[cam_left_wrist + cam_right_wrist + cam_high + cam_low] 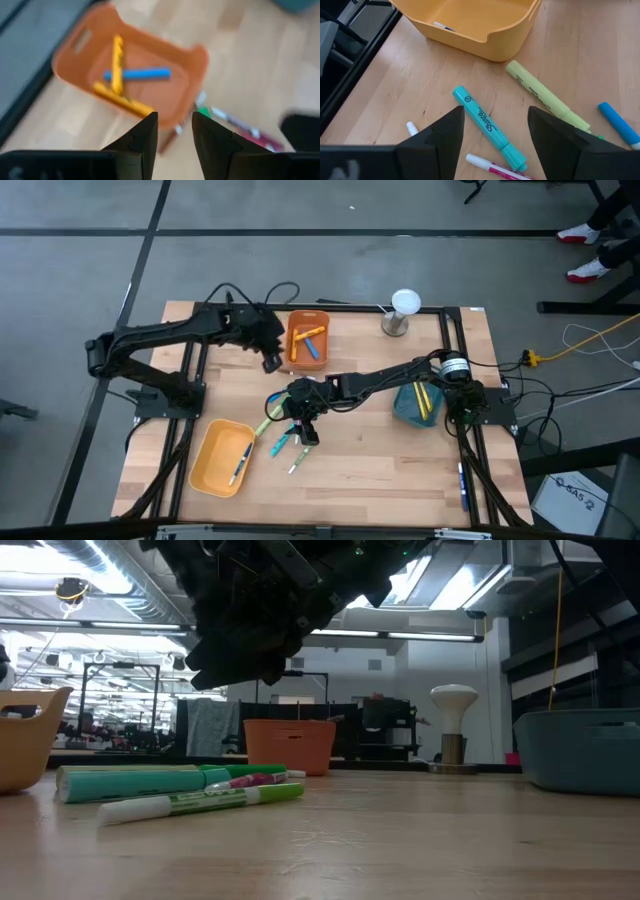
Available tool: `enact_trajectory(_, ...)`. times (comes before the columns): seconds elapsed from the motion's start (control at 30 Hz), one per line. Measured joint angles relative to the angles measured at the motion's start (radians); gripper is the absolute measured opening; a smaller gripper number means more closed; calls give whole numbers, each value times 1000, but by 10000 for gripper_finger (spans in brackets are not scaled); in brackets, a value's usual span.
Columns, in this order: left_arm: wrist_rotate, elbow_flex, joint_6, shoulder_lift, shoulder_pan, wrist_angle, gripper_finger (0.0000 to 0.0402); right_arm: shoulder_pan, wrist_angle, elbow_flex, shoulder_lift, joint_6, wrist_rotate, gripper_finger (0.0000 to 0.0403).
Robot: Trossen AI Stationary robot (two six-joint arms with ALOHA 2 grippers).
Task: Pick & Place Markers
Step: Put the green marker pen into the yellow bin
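Sorting partly done, judging by the bins.

Near left: yellow bin [222,458] already holding one blue-tipped marker [241,463].

Far centre: left tool [271,360] hanging beside the orange bin [307,338], fingers narrowly apart with nothing between them; three markers lying inside, two yellow-orange crossed with one blue [137,74].

Centre: right tool [304,427] hovering with fingers wide and empty over the loose markers [283,442] lying on the worktop [380,470] just right of the yellow bin. Showing there: a teal marker [490,127] directly under the tool, a light green highlighter [547,97], a blue one [618,122], a thin white-and-pink one [492,169].

Right: teal bin [416,404] holding at least one yellow marker [423,398].

Remaining: the loose cluster, not yet binned.

Writing: "Sharpie" script reading on the teal marker; other labels too small to read.
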State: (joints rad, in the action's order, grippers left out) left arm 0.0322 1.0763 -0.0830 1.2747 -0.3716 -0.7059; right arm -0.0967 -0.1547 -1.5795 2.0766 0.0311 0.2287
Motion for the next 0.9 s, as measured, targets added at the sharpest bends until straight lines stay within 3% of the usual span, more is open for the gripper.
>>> enact_trajectory(0.27, 0, 0, -86, 0, 85, -185, 106, 0, 0, 0, 0, 0, 0, 216)
enact_trajectory(0.63, -4, -27, -181, 13, 235, -217, 108, 0, 0, 0, 0, 0, 0, 216)
enact_trajectory(0.9, -5, -96, -337, 19, 334, -207, 105, 0, 0, 0, 0, 0, 0, 216)
